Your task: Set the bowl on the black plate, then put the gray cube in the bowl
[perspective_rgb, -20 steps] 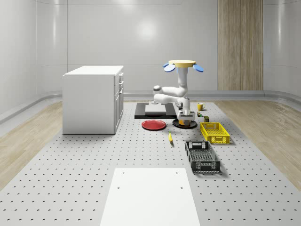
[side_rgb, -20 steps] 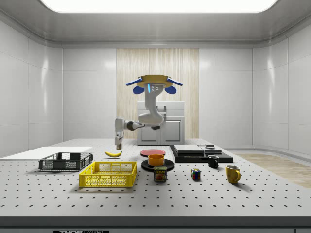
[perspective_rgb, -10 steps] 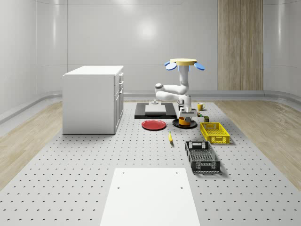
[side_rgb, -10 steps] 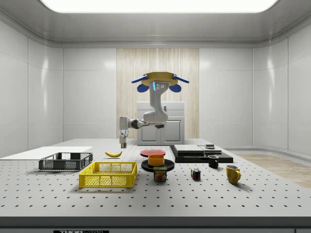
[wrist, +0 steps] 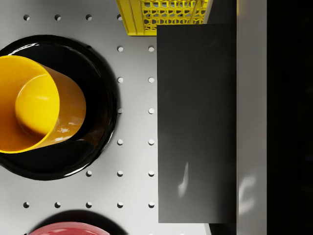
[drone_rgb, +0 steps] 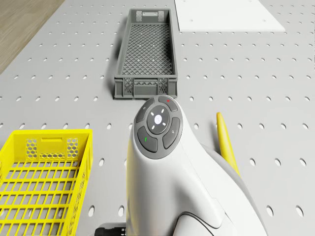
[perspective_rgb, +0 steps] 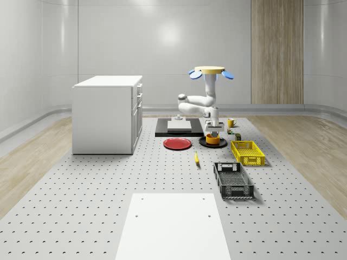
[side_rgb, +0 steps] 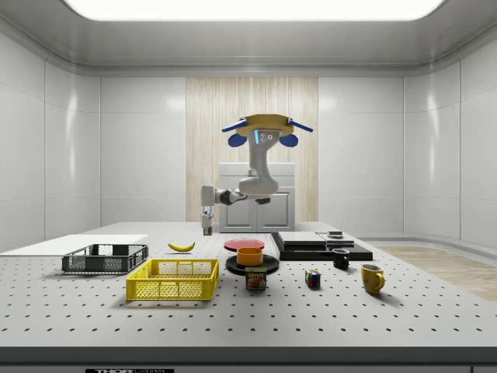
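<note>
The tool [side_rgb: 207, 227] hangs from the bent arm, clear above the surface [side_rgb: 93, 311]. In the side view it is between the banana [side_rgb: 182, 246] and the red plate [side_rgb: 244, 244], with air beneath it. It is closed on a gray block, held between its fingers. The wrist view looks straight down beside the orange bowl [wrist: 29, 105], not into it, so the tool is off to one side of the bowl.

The bowl stands upright on the black plate [wrist: 103, 115], so the first step looks done. The yellow crate [side_rgb: 172, 280] lies just beside the plate. The drone [side_rgb: 266, 128] hovers well above the surface, roughly over the plates.

The step in hand appears to be carrying the gray cube to the bowl. The likeliest candidate is the gray block seen in the wrist view. It lies in the tool's grasp.

The next move calls for carrying that block across to the bowl. It then has to lower the block into the bowl and open, without brushing the bowl in passing.
</note>
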You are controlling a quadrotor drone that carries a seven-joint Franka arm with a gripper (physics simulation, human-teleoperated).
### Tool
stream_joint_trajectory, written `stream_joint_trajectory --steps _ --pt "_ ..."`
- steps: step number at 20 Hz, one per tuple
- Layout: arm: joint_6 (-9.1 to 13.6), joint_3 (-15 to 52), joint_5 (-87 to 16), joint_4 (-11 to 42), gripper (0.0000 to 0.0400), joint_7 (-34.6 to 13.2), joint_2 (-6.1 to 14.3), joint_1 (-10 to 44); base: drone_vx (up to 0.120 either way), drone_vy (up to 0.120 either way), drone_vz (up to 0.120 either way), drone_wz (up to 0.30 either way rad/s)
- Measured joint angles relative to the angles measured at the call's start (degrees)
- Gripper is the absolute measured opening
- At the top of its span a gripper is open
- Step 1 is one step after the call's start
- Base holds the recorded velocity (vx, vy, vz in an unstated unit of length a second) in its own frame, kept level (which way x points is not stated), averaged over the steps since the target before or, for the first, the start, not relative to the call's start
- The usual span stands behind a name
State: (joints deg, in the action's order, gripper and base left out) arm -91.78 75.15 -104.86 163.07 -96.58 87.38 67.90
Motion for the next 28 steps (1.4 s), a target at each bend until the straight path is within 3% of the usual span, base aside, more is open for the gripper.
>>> stream_joint_trajectory --steps 23,28 --pt "-0.58 0.09 0.26 -0.03 0.0251 -0.13 0.62 0.17 -0.120 0.000 -0.009 0.000" --pt "-0.68 0.10 0.30 -0.03 0.0251 -0.15 0.73 0.20 -0.120 0.000 -0.120 0.000"
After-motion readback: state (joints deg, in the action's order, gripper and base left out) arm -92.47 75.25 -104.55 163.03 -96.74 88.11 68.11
